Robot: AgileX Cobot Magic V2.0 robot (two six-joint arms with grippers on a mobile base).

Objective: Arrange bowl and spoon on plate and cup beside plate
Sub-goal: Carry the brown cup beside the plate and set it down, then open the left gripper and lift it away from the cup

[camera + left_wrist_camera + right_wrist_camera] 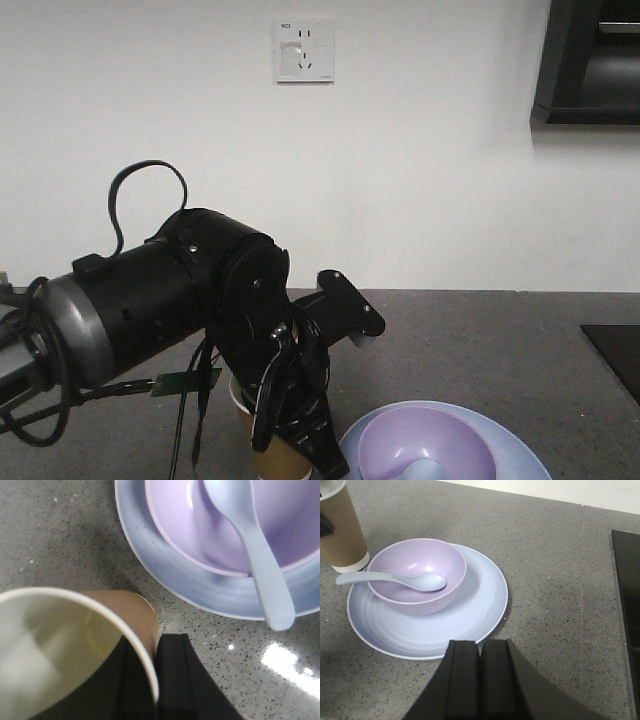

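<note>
The left gripper is clamped on the rim of the cup: one of its dark fingers lies outside the brown wall, the other inside against the white lining, at the bottom of the left wrist frame. The right gripper holds nothing, its fingers pressed together at the bottom centre of the right wrist frame, above the grey speckled bench. Just beyond them sits the plate, with the bowl on its left half. The spoon rests scoop-down in the bowl, handle over the left rim. The cup stands in the upper left, just beside the plate. A black panel lines the right edge.
</note>
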